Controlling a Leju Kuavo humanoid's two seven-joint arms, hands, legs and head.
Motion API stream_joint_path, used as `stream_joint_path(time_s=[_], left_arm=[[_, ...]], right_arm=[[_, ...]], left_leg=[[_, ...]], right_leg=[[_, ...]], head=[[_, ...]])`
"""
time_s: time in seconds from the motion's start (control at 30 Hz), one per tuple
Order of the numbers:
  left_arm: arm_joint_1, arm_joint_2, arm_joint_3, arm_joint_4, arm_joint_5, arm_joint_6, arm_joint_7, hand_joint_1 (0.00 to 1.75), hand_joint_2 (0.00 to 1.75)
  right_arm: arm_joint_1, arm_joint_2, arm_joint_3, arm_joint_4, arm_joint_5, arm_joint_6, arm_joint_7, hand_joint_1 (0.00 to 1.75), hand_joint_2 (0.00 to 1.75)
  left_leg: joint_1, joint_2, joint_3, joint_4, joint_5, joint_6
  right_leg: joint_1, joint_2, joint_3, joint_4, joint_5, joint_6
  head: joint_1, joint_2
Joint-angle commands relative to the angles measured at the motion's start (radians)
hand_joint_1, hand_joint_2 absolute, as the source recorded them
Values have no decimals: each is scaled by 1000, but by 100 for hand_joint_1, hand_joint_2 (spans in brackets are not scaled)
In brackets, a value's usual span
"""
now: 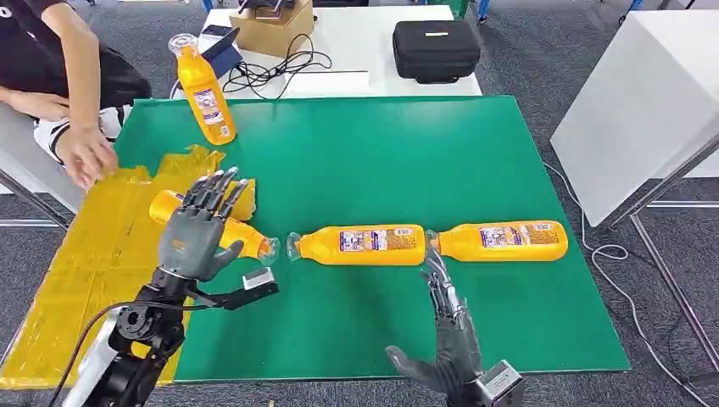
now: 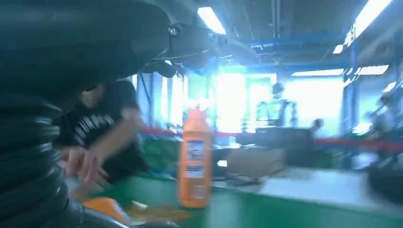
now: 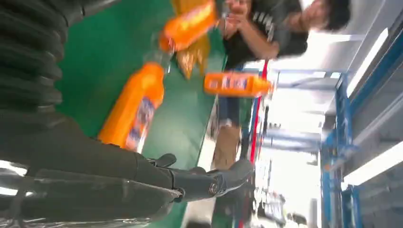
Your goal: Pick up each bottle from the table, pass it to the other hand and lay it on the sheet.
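From the head view I saw my left hand (image 1: 197, 227) spread above an orange plastic bottle (image 1: 242, 237) lying at the crinkled yellow sheet (image 1: 93, 254) edge; my right hand (image 1: 448, 326) hung spread at six o'clock. The left wrist view showed the upright orange bottle (image 2: 194, 159) on the green counter (image 2: 285, 211), a person behind.

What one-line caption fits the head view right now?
Left hand hovers over bottle on yellow sheet; right hand open near two lying bottles.

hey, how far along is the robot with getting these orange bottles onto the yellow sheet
Early. One bottle lies partly on the yellow sheet under the left hand, which hovers over it, so that looks about done. The right hand is empty, just short of the middle bottle. Left: that one, the far-right bottle and the upright bottle.
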Motion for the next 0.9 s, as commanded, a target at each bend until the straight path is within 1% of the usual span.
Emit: stream_joint_path(time_s=[0.03, 0.07, 0.1, 0.13, 0.17, 0.2, 0.23, 0.27, 0.3, 0.33, 0.37, 0.4, 0.43, 0.53, 0.57, 0.6, 0.67, 0.7, 0.73, 0.77, 0.83, 0.87, 0.9], left_arm=[[109, -63, 36, -195, 521, -116, -321, 0, 175], [110, -65, 34, -190, 521, -115, -322, 0, 175], [109, -66, 32, -186, 521, -114, -323, 0, 175], [109, -66, 32, -186, 521, -114, -323, 0, 175], [121, -66, 28, -188, 573, -144, -358, 0, 175], [143, -67, 28, -199, 623, -177, -396, 0, 175], [173, -66, 30, -212, 701, -225, -455, 0, 175], [208, -41, 6, -260, 814, -246, -471, 0, 175], [224, -13, -32, -315, 958, -269, -471, 0, 175], [243, -4, -39, -351, 1032, -290, -471, 0, 175], [262, -13, -36, -373, 1068, -301, -471, 0, 175], [273, -31, -20, -385, 1107, -344, -471, 0, 175], [280, -51, -2, -385, 1126, -378, -471, 0, 175], [280, -56, 2, -384, 1130, -389, -471, 0, 175], [280, -56, 2, -384, 1130, -389, -471, 0, 175], [280, -56, 2, -384, 1130, -389, -471, 0, 175], [272, -62, 8, -374, 1128, -392, -471, 0, 175], [278, -69, 15, -369, 1126, -401, -471, 0, 175], [283, -77, 21, -362, 1133, -427, -471, 0, 175], [280, -79, 18, -354, 1133, -441, -471, 0, 175], [262, -80, 4, -332, 1152, -478, -471, 0, 175], [262, -80, 4, -332, 1152, -478, -471, 0, 175], [262, -80, 4, -332, 1152, -478, -471, 0, 175]], right_arm=[[-41, -67, -50, -14, 751, -501, 175, 0, 175], [-41, -73, -54, -21, 750, -498, 180, 0, 175], [-40, -76, -57, -24, 748, -496, 182, 0, 175], [-40, -76, -57, -24, 748, -496, 182, 0, 175], [-40, -90, -73, -27, 803, -437, 256, 0, 175], [-41, -103, -98, -35, 830, -401, 288, 0, 175], [-42, -118, -135, -40, 911, -373, 336, 0, 175], [-40, -143, -173, -47, 967, -347, 368, 0, 175], [-39, -175, -200, -46, 1004, -293, 405, 0, 175], [-36, -203, -233, -48, 1022, -253, 428, 0, 175], [-28, -233, -271, -44, 1045, -214, 447, 0, 175], [-19, -243, -304, -46, 1048, -188, 442, 0, 175], [-11, -254, -339, -41, 1049, -163, 435, 0, 175], [-9, -256, -348, -39, 1052, -158, 435, 0, 175], [-9, -256, -348, -39, 1052, -158, 435, 0, 175], [-9, -256, -348, -39, 1052, -158, 435, 0, 175], [-7, -254, -348, -34, 1062, -146, 443, 0, 175], [-11, -271, -356, -23, 1066, -96, 467, 0, 175], [-19, -302, -383, 1, 1062, -88, 468, 0, 175], [-32, -326, -406, 36, 1041, -66, 463, 0, 175], [-70, -375, -453, 116, 996, -28, 429, 0, 175], [-70, -375, -453, 116, 996, -28, 429, 0, 175], [-70, -375, -453, 116, 996, -28, 429, 0, 175]], left_leg=[[0, 3, 6, 0, -3, 0], [0, 2, 7, 0, -4, 0], [1, 2, 11, 1, -6, 0], [0, 2, 10, 0, -5, 1], [1, 1, 13, 1, -6, 0], [0, 1, 8, 0, -3, 0], [-1, -1, 5, -1, -1, 0], [-1, -1, 4, -1, -1, 0], [-1, -1, 6, -1, -2, 1], [-1, -1, 5, -1, -2, 0], [-1, 0, 6, 0, -4, 1], [-1, 0, 6, 1, -4, 0], [-1, -3, 2, 1, -2, 1], [-1, -7, 6, 0, -3, 1], [-1, -5, 3, 0, -2, 0], [-2, -4, 5, 0, -3, 0], [-1, -4, 4, 0, -2, 0], [-1, -4, 5, 0, -3, 0], [-1, -4, 6, 0, -3, 0], [-2, -5, 3, -1, -1, 0], [-1, -5, 6, 0, -2, 1], [-2, -5, 4, -1, -1, 1], [-1, -4, 5, -1, -2, 1]], right_leg=[[0, 1, 6, -2, -2, 2], [0, 0, 8, -2, -2, 3], [1, -2, 13, -2, -4, 4], [1, -1, 12, -3, -3, 4], [1, -3, 16, -3, -4, 5], [0, -2, 9, -2, -2, 3], [-1, -3, 5, -2, -1, 2], [-1, -3, 5, -2, -1, 2], [-1, -2, 7, -3, -1, 2], [-1, -2, 6, -2, -1, 2], [-1, -2, 8, -2, -2, 3], [-1, -2, 7, -1, -3, 2], [-1, -5, 4, -1, -2, 2], [-1, -8, 8, -3, -3, 3], [-2, -6, 5, -2, -2, 2], [-2, -5, 6, -2, -2, 2], [-1, -6, 5, -2, -2, 2], [-1, -6, 7, -1, -2, 2], [-1, -6, 7, -2, -2, 2], [-2, -7, 5, -2, -1, 1], [-1, -7, 8, -3, -2, 2], [-2, -7, 6, -3, -1, 2], [-1, -7, 7, -3, -1, 3]], head=[[0, 0], [0, 0], [0, 0], [0, 0], [0, 0], [0, 0], [0, 0], [0, 0], [1, 0], [0, 0], [0, 0], [-1, 0], [0, 0], [0, 0], [0, 0], [0, 0], [0, 0], [0, 0], [0, 0], [0, 0], [0, 0], [-1, 0], [-1, 0]])
